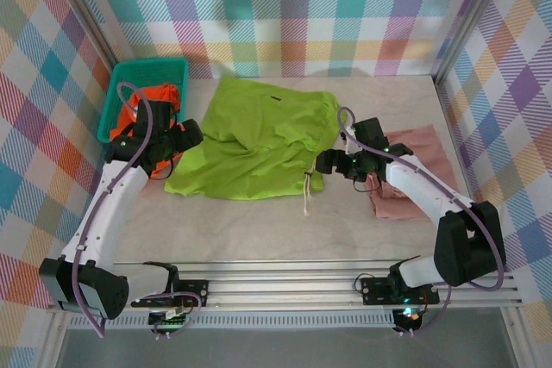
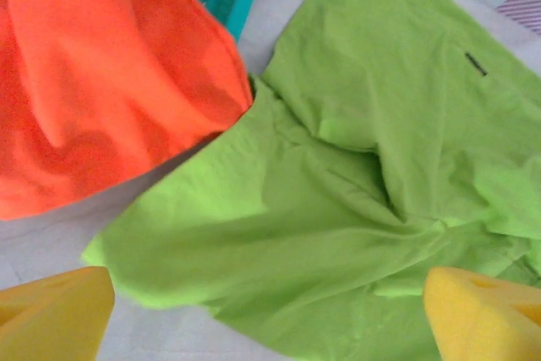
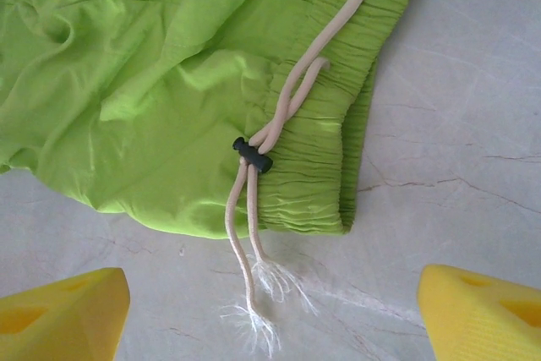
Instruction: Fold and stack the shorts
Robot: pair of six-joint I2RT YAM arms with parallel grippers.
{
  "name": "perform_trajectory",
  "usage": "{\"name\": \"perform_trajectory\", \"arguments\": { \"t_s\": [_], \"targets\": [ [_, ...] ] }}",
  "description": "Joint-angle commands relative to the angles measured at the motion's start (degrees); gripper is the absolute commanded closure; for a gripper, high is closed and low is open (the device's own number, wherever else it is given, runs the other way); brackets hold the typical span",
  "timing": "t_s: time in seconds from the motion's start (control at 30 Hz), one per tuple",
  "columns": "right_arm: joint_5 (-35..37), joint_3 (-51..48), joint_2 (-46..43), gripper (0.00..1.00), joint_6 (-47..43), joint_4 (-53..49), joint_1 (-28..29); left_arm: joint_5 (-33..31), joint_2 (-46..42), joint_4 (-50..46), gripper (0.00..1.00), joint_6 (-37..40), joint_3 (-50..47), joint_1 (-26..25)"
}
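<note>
Top external view of a pale table [image 1: 259,239] walled in bright plaid. At its middle, lime green shorts [image 1: 259,140] lie spread and rumpled, long axis running left to right, with the gathered waistband [image 3: 321,150] toward the right arm and the legs toward the left arm. That puts one end within reach of each arm, which looks like the setup for a fold. The left gripper [image 1: 188,133] hovers over the leg end; in the left wrist view its yellow fingertips [image 2: 51,314] stand wide apart above the green cloth, holding nothing. The right gripper [image 1: 328,161] hovers at the waistband corner, jaws equally wide and empty. The right wrist view shows the cream drawstring [image 3: 283,107] and its black toggle [image 3: 253,155] trailing off the waistband toward the near edge. At far left, orange shorts [image 1: 155,96] spill in a heap from the teal basket [image 1: 129,71], their edge meeting the green leg. At right, pink shorts [image 1: 418,140] sit folded, partly under the right arm, likely the base of the stack.
</note>
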Motion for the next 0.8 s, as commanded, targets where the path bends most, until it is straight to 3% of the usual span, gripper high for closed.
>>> {"name": "perform_trajectory", "arguments": {
  "t_s": [0.0,0.2,0.37,0.6,0.77],
  "targets": [
    [-2.1,-0.3,-0.3,0.12,1.5,-0.3,0.9,0.4,-3.4,-3.1,0.06,-1.5,-3.8,2.5],
    [-0.3,-4.1,-1.0,0.14,4.9,2.6,1.7,7.9,-6.4,3.5,0.07,-7.1,-18.7,7.9],
    [-0.7,-7.0,1.7,0.24,8.4,7.4,1.6,9.4,-6.8,11.0,0.08,-10.5,-27.9,9.0],
    [-6.8,-8.8,7.3,0.32,13.2,15.4,1.7,10.5,-5.7,15.6,0.08,-11.7,-32.6,9.0],
    [-6.9,-8.8,9.9,0.36,15.6,17.0,1.8,10.5,-5.7,16.0,0.08,-11.5,-32.8,9.0]
  ]
}}
